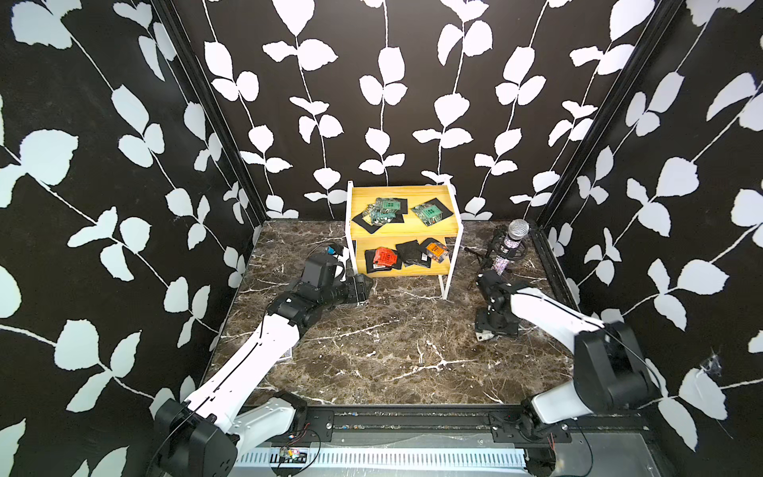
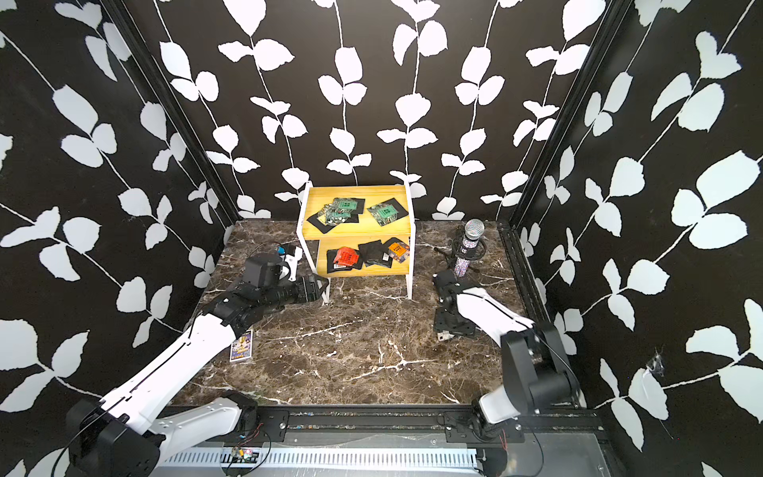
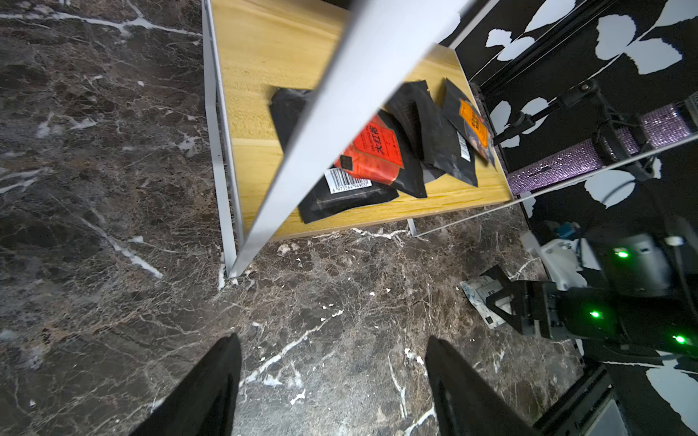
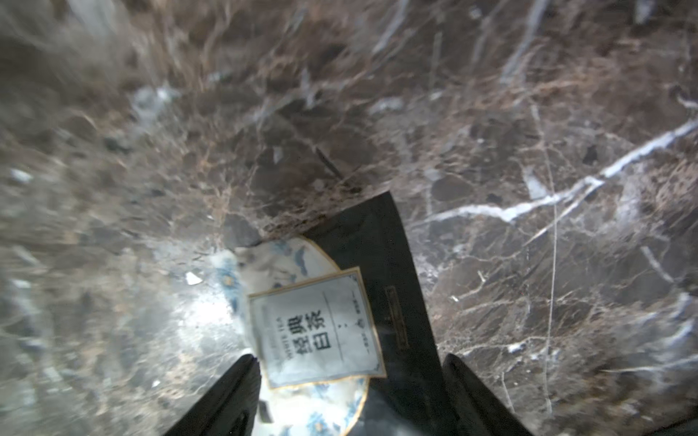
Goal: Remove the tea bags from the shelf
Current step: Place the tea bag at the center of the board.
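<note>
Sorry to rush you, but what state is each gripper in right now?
Left gripper: open, empty.
Right gripper: open, straddling a white-label tea bag lying on the table, not gripping it.

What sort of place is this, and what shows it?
Likely a staged robot test booth: left arm and right arm on a front rail, leaf-print walls boxing in a marble-look tabletop.

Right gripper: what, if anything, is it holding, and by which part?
Nothing is held. The right gripper stands open, its fingers either side of a white-labelled tea bag lying flat on the table.
</note>
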Robot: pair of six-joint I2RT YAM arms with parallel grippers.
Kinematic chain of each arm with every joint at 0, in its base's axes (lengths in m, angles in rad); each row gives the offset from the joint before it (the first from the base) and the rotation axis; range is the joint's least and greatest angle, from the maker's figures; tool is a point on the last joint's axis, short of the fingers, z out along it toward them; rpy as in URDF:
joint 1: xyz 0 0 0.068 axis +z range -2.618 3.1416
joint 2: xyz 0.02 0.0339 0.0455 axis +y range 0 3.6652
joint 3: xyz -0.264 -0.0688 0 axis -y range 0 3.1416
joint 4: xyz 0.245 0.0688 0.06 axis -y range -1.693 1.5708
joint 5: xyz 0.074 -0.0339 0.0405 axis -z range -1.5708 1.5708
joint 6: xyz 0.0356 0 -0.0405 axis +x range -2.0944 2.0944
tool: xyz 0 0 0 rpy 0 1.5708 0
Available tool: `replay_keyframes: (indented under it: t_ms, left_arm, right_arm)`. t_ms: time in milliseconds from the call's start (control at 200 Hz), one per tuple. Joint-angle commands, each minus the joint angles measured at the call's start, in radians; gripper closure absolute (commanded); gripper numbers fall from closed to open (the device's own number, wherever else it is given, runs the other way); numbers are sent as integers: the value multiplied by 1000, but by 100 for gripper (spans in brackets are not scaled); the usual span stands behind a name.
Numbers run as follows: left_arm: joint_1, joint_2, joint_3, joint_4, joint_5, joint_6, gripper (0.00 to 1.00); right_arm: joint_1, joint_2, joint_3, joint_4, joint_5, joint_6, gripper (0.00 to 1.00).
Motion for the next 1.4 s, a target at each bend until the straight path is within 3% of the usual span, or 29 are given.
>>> replay_keyframes:
  t_ms: [0,200,440,545,685,905,1110,1130,1155,1395]
  left_arm:
    - [-6,-2,20,30,-2,10,28]
    - [-6,-5,16,30,-8,12,28]
    - [-6,-6,7,34,-5,8,28]
    - [-6,-4,10,34,2,8,28]
    - [-6,-2,13,35,8,7,28]
    - [-10,5,18,36,20,3,29]
    - [-14,5,13,40,20,-4,29]
    - [-15,7,13,42,20,-5,29]
    - [-15,7,13,44,21,-5,29]
    - [-22,26,24,51,27,-3,29]
  right_arm:
    - [37,67,65,-92,99,-28,26]
    - [103,146,135,-127,180,-53,17]
    - [136,164,153,-135,227,-65,13]
    - [139,111,135,-97,159,-81,13]
    - [145,71,123,-19,-71,-123,16]
    - [178,-40,150,-43,1,-115,15]
    - [183,-161,205,-78,-14,-140,12]
    - [184,-167,210,-81,-11,-142,3]
    - [185,-175,214,-84,-5,-142,1]
    - [185,-154,213,-86,-1,-141,8]
